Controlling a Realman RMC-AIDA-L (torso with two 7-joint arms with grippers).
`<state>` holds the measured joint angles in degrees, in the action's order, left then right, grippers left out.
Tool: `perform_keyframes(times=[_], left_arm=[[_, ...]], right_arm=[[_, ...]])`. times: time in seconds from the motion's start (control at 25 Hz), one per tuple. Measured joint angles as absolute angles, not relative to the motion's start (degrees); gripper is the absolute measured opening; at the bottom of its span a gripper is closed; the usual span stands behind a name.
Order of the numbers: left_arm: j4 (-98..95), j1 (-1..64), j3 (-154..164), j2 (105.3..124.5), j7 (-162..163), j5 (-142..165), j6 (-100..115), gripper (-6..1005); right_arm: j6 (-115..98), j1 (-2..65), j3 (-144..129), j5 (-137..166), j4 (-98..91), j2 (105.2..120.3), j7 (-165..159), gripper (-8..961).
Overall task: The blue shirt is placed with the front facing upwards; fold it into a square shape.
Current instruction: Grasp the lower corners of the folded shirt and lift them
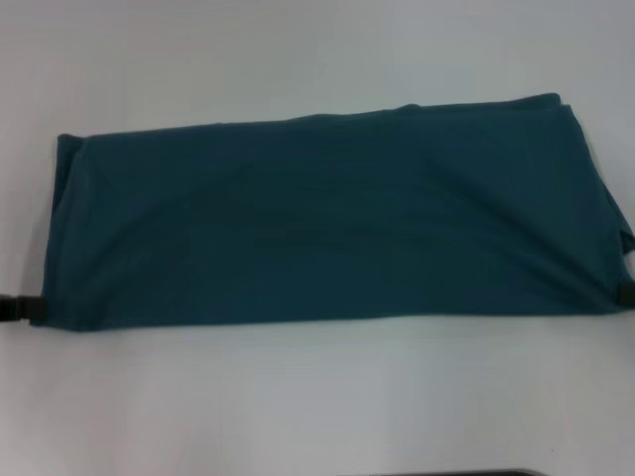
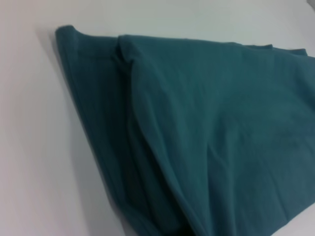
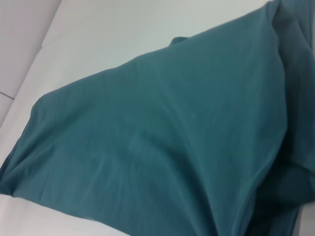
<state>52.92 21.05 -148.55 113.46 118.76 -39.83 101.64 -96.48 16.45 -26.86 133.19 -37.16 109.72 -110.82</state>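
Head view, blue shirt (image 1: 327,218) folded, long axis left-right

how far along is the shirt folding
Roughly midway. Done: the blue shirt lies on the white table as a long band, lettering hidden. In hand: the left gripper and right gripper sit at its near corners. Left: folding the band into a square.

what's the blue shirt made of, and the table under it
The blue shirt looks like a soft matte knit, probably cotton jersey: it drapes in rounded folds with stacked layers at its edges and shows no sheen. The table looks smooth, white and hard, maybe laminate or painted board, though its material is uncertain.
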Motion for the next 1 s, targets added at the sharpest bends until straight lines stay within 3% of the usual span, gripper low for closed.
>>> perform_keyframes(times=[1.0], left_arm=[[52.2, 18.3, -148.7, 113.68, 116.81, -36.56, 102.82, 4]], right_arm=[[-97.73, 13.62, -23.82, 134.59, -37.18, 109.51, -110.52, 11]])
